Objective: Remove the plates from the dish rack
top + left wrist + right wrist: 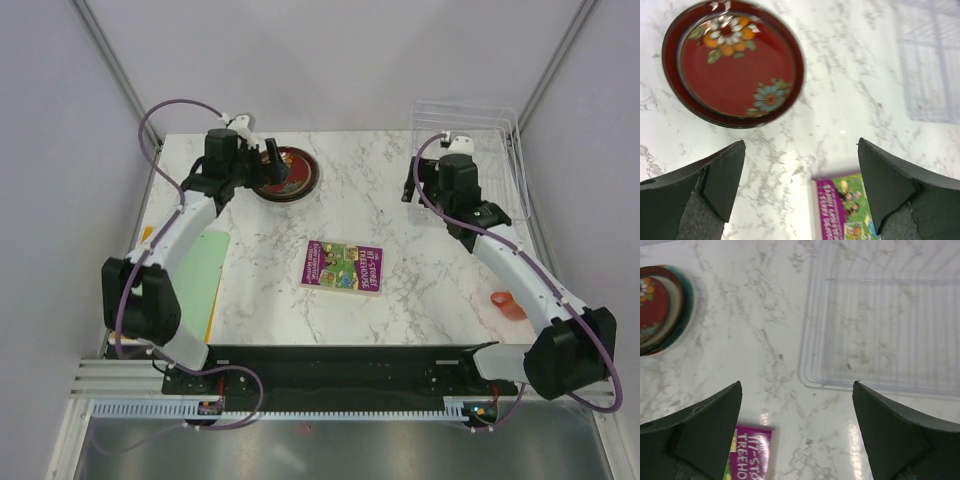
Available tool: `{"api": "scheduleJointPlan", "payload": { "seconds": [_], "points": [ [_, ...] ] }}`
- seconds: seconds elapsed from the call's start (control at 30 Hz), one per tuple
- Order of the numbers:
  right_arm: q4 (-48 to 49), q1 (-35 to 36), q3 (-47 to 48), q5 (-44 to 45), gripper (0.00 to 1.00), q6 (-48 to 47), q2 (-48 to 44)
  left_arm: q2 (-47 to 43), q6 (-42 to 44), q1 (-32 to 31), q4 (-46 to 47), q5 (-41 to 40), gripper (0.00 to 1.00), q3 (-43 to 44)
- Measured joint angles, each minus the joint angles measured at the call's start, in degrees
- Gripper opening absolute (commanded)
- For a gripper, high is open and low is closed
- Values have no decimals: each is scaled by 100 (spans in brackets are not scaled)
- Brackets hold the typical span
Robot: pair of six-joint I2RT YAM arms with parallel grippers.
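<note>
The plates (pixel 288 173) lie in a stack on the marble table at the back left. The top one is red with flowers and a dark rim (pixel 732 62). The stack's edge also shows in the right wrist view (pixel 660 310). The clear dish rack (pixel 490 140) stands at the back right, and its floor (pixel 890 330) holds nothing. My left gripper (pixel 272 162) hangs open and empty just by the stack, its jaws wide apart (pixel 801 185). My right gripper (pixel 409 188) is open and empty left of the rack's near corner (pixel 797 430).
A purple book (pixel 343 267) lies mid-table and shows in both wrist views (pixel 840 212) (pixel 752 455). A small orange cup (pixel 508 304) sits near the right edge. A green sheet (pixel 197 272) lies at the left.
</note>
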Motion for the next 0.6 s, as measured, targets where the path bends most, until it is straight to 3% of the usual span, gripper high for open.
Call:
{"api": "scheduleJointPlan", "payload": {
  "seconds": [0.13, 0.27, 0.47, 0.6],
  "points": [
    [-37, 0, -614, 962, 98, -413, -632, -1432, 136, -514, 9, -192, 100, -573],
    [190, -2, -1425, 1681, 98, -734, -1250, -2632, 140, -584, 63, -341, 100, -1119],
    [678, -2, -2527, 2269, 98, -828, -2026, -4363, 157, -619, 223, -570, 100, -2286],
    [907, -7, -2835, 2470, 98, -778, -2291, -4964, 195, -629, 280, -702, 100, -2870]
  ]
}}
